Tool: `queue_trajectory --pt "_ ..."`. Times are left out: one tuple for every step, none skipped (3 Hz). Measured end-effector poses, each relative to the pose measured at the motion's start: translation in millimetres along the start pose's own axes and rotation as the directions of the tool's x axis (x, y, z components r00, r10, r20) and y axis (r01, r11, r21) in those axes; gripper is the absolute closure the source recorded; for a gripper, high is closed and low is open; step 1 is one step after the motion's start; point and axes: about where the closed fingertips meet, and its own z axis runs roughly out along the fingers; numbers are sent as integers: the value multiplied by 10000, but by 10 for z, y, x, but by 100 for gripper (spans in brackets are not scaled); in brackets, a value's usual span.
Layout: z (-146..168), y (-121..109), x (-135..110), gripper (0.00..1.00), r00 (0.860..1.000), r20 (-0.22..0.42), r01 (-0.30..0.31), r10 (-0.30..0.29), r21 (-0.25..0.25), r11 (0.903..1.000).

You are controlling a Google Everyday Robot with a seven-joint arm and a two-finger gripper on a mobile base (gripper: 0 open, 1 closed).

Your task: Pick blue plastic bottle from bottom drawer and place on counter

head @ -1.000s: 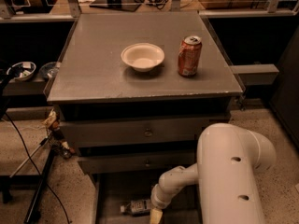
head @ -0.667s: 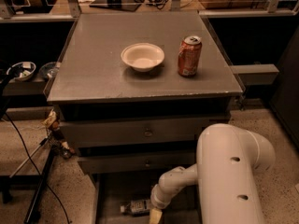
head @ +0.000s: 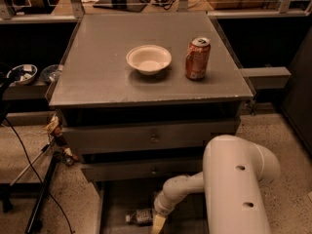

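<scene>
In the open bottom drawer point(head: 114, 199), at six o'clock in the view, the blue plastic bottle point(head: 140, 216) is lying on its side. The gripper point(head: 158, 224) is hanging just at the bottle's three o'clock; I cannot tell how far open it is or whether it is gripping anything. Up on the counter point(head: 97, 82), a white bowl point(head: 148, 59) is sitting with an orange soda can point(head: 197, 58) standing at its three o'clock.

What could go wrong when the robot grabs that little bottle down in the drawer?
The blue plastic bottle lies on its side in the bottom drawer, right beside the gripper, so a nudge might roll it away. Coming up, the arm could bump the middle drawer just above it. On the counter, the upright orange soda can could tip if the bottle lands too close.
</scene>
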Motion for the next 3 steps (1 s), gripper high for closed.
queue_trajectory --pt "160 -101 129 0 10000 39 23 -24 201 9998" --pt "351 -125 166 0 9998 178 -62 62 -2 10000" --pt "489 -77 122 0 9995 289 119 -112 -244 9996"
